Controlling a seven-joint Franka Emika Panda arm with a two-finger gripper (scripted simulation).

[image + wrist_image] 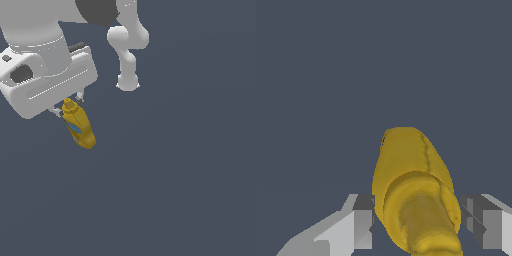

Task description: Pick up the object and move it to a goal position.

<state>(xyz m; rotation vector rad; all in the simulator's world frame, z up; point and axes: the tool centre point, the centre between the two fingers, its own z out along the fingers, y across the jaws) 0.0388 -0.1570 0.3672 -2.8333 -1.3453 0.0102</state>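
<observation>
Mustard-yellow bottle (413, 195) (blue label patch), nozzle-capped

Camera set-up: one high exterior view, one close wrist view.
The scene is seen from above in the exterior view; from the wrist, the bottle (416, 195) is viewed close, nozzle-end nearest, between the gripper (417, 220) fingers; both appear in both views.

No legible text, blue label patch on bottle (78, 125) too small to read, no numbers, no brand marks
</observation>
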